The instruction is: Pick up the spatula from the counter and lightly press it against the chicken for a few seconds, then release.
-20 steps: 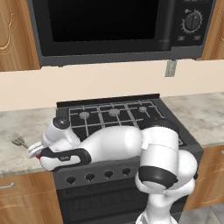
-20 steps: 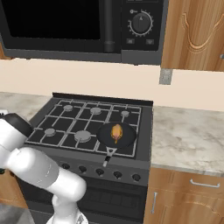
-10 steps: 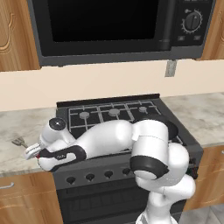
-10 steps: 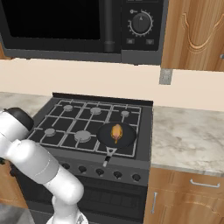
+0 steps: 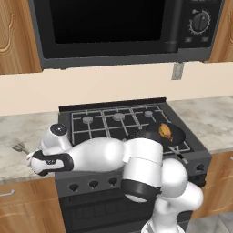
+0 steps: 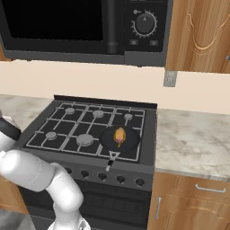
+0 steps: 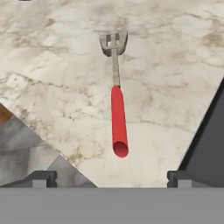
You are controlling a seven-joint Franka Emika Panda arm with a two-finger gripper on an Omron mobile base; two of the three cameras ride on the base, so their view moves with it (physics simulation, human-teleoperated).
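Just under the hand camera, the pincer [image 7: 111, 178] stands wide open, its two dark fingertips [image 7: 43, 177] spread far apart with nothing between them, above the marbled table [image 7: 175, 65]. A little beyond them the spatula [image 7: 116, 100] lies flat on the table. The open end of its red handle points toward the pincer and its grey slotted head lies at the far end, untouched by either tip. The dark edge of the stove [image 7: 210, 144] cuts across the right of that view. From the left base view, the arm reaches low over the table left of the stove, and the spatula's head pokes out just past the hand. Well apart to the right, near the stove's front right corner, a dark pan [image 6: 128, 143] holds the golden chicken [image 6: 119, 134], with the pan's handle pointing toward the stove's front. Farther back, a black microwave [image 5: 113, 27] hangs above the burners against the pale wall.
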